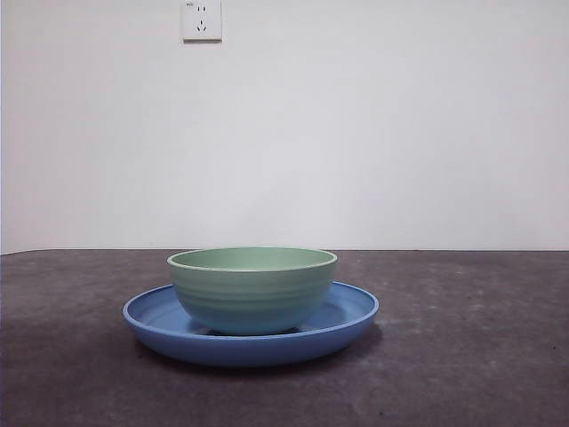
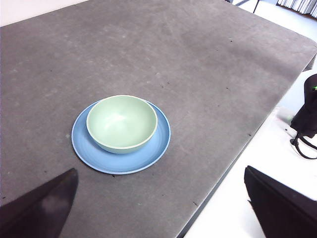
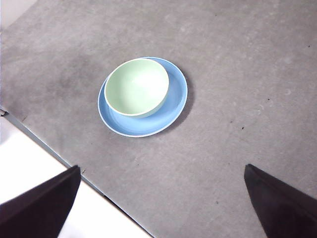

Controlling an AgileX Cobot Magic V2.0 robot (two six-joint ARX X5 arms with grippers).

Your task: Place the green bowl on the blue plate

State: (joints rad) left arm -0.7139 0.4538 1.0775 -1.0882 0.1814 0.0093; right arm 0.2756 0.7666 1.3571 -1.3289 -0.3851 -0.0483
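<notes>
Above the table edge, left gripper (image 2: 158, 210): jaws spread wide, nothing between them, well apart from the dishes, hanging over the line where grey top meets the white surface beside it.
Above the same table edge, right gripper (image 3: 161, 208): jaws also spread wide, holding nothing, well clear of the dishes.
Bowl (image 1: 252, 289): pale green, upright, empty, faint ridges round the outer wall, lighter rim; sitting on the plate, resting on its base.
Bowl's place on the plate: off-centre in both wrist views, pushed toward one side so that a broad crescent of blue shows on the other; near-centred as seen from the front.
Plate (image 1: 351, 313): blue, wide and shallow, low raised rim, flat on the table, clearly broader than the bowl, rim showing on both sides of it.
Plate's place on the table: out in the open middle of the top, away from every edge and corner visible in the wrist views.
Table (image 1: 480, 356): dark grey, matt, lightly speckled and scuffed.
Wall (image 1: 373, 133): plain white behind the far edge.
Socket (image 1: 202, 20): white, high on the wall, above and slightly left of the bowl.
Black device (image 2: 308, 116): with a looped cable, off the table beyond the grippers' edge, on the white surface.
</notes>
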